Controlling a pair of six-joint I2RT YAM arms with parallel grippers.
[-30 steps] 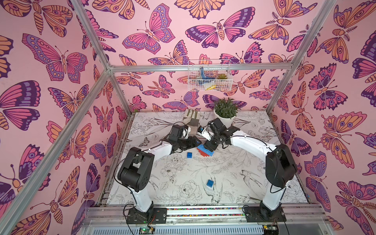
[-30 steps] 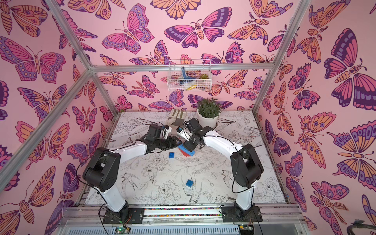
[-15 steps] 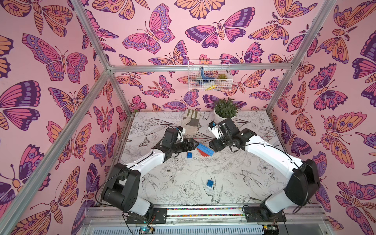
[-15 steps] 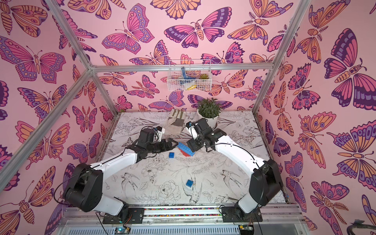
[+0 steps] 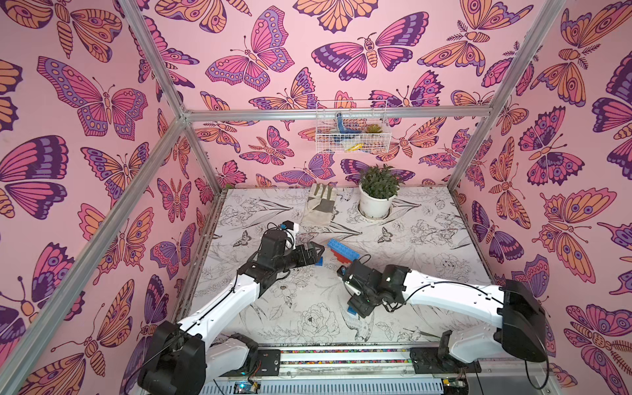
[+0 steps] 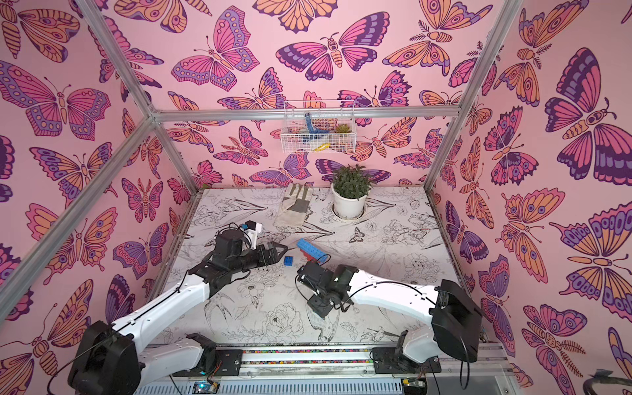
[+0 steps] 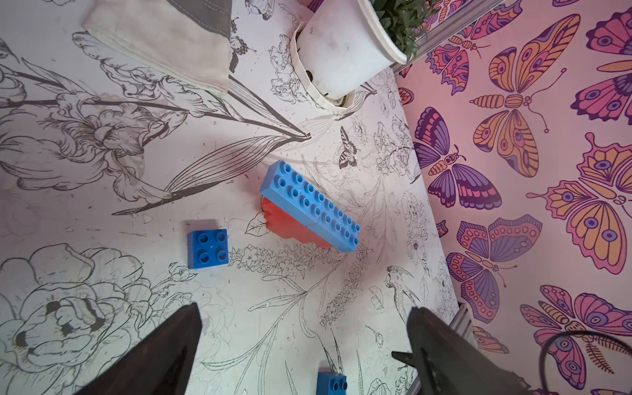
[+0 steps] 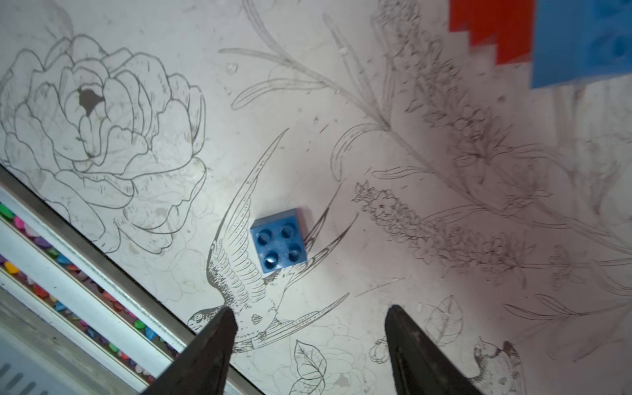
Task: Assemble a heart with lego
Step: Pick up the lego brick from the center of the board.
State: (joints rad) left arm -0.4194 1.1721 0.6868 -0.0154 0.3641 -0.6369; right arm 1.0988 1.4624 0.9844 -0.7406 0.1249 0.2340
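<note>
The heart (image 5: pixel 343 252) (image 6: pixel 313 252), long blue bricks joined to stepped red ones, lies on the mat mid-table with nothing gripping it. My left gripper (image 5: pixel 313 251) (image 7: pixel 304 309) stands open just to its left, jaws wide and empty. A small square blue lego brick (image 6: pixel 288 261) (image 7: pixel 207 248) rests by its tips. My right gripper (image 5: pixel 360 307) (image 8: pixel 309 311) hangs open nearer the front, pointing down, close above a second small blue brick (image 8: pixel 278 239) (image 5: pixel 351 309). That brick lies ahead of the jaws, not between them.
A grey work glove (image 5: pixel 319 205) and a white potted plant (image 5: pixel 376 201) sit at the back of the mat. A wire basket (image 5: pixel 352 135) hangs on the back wall. The metal front rail (image 5: pixel 342 355) runs close to the right gripper.
Both grippers have let go of the heart, which now lies on the mat. The left one opened wide and drew back left. The right arm swung forward over the front blue brick.
</note>
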